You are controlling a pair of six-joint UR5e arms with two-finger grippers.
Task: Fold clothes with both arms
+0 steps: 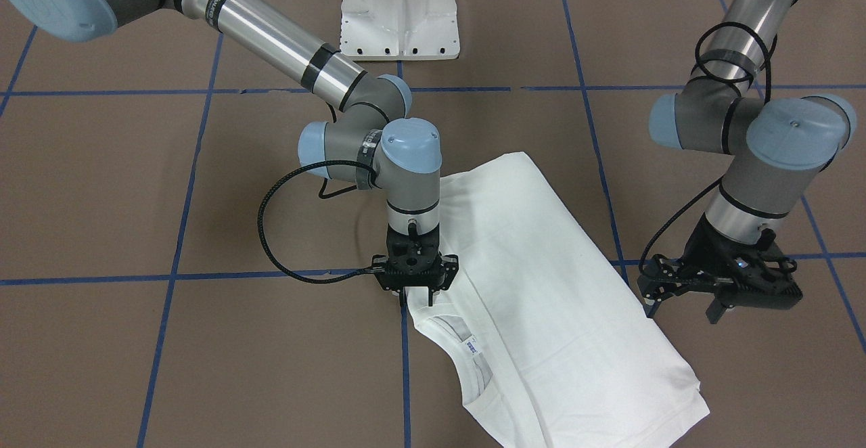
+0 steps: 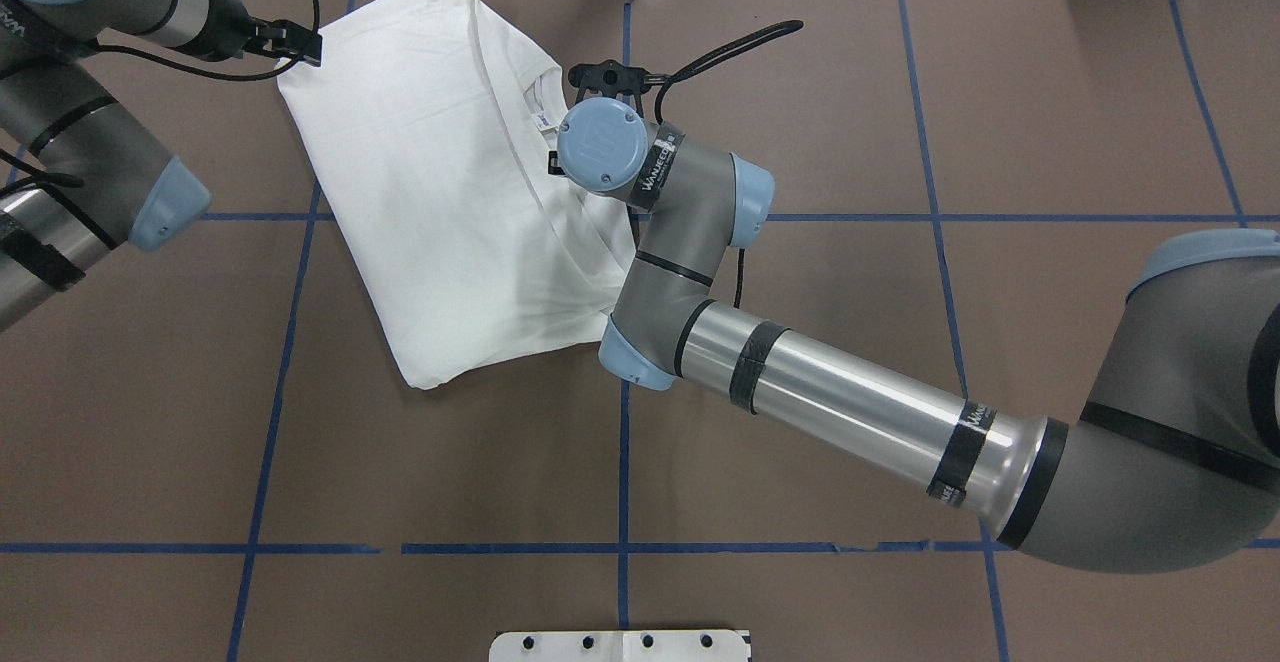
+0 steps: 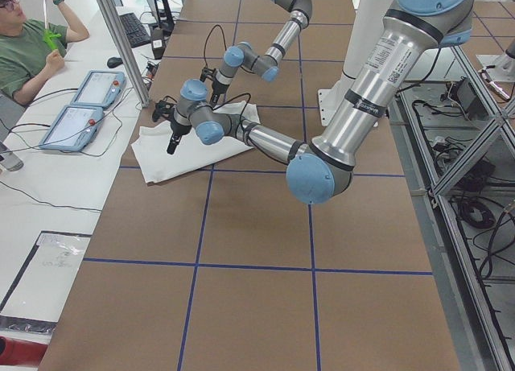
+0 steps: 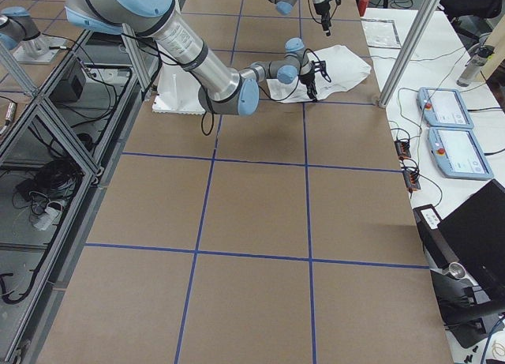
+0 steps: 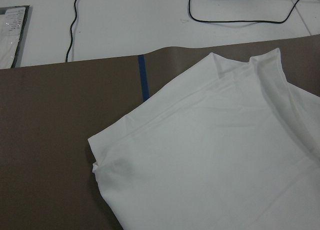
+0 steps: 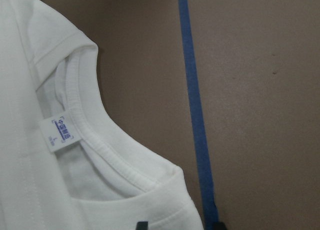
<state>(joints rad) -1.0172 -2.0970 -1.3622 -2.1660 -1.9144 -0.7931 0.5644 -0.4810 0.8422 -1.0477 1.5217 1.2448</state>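
Note:
The white T-shirt (image 1: 541,285) lies folded lengthwise on the brown table, its ribbed collar (image 6: 100,150) and neck label (image 1: 471,348) facing up; no text block shows. My right gripper (image 1: 416,297) points down at a slant at the shoulder edge beside the collar. Its fingertips (image 6: 142,224) stand a little apart, one over the fabric and one over the blue tape, holding nothing. My left gripper (image 1: 683,309) is open and empty, hovering just off the shirt's opposite long edge, near the corner (image 5: 95,157). The shirt also shows in the overhead view (image 2: 430,192).
The white pedestal base (image 1: 399,11) stands at the robot's side of the table. Blue tape lines (image 1: 406,367) grid the brown surface. Past the table's far edge lie a white bench with cables (image 5: 125,25), two teach pendants (image 3: 88,89) and an operator (image 3: 28,49).

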